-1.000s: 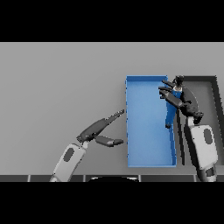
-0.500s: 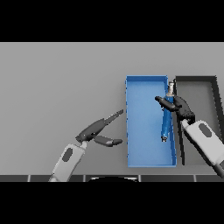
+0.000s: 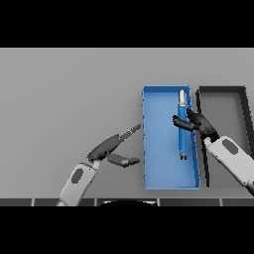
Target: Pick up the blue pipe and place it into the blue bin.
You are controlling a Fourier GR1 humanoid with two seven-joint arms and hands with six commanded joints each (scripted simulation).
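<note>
Risk for you: right hand [image 3: 196,120], fingers curled around blue pipe [image 3: 182,130] inside blue bin [image 3: 154,168], could drag it toward three o'clock, over the rim, if withdrawn before loosening; left hand [image 3: 111,149] rests open at nine o'clock.

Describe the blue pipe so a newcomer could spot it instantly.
On the grey table two bins sit side by side at the right: a blue bin and a dark bin beyond it. The pipe lies lengthwise along the blue bin's right side, under the right hand. It is the only long thin thing: blue with a pale tip.
</note>
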